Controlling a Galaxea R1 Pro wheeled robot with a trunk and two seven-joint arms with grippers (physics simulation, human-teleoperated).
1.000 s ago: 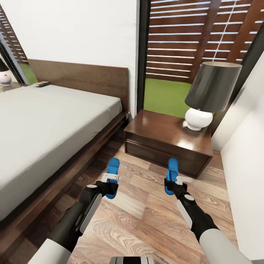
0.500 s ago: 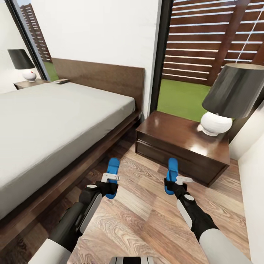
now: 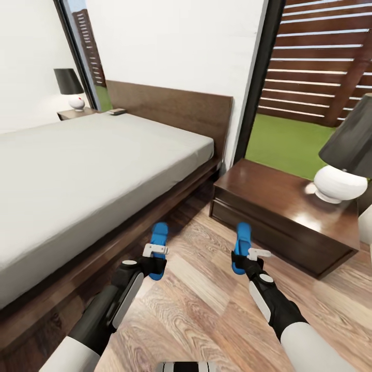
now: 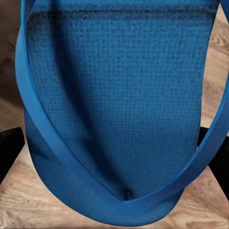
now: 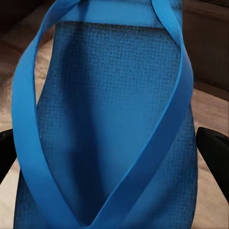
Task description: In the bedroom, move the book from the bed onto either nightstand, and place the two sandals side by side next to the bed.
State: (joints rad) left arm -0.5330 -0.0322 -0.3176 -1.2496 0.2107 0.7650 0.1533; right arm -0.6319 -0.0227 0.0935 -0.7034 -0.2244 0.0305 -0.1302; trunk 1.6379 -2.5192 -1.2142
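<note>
Sandals half done: left claw (image 3: pixel 155 251) clamped on one sandal (image 3: pixel 158 249), right claw (image 3: pixel 251 254) on the other sandal (image 3: pixel 241 253), both above the floor beside the bed (image 3: pixel 88 170) (not yet set down). Book (image 3: pixel 117 111) still on the bed, at its far corner by the headboard.

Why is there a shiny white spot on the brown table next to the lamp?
In the head view, that spot is glare: the glossy nightstand top mirrors the white lamp base and the bright window. In the left wrist view, the blue sandal looks huge and soft-edged because it sits right against the camera; the right wrist view's sandal looks the same.
</note>
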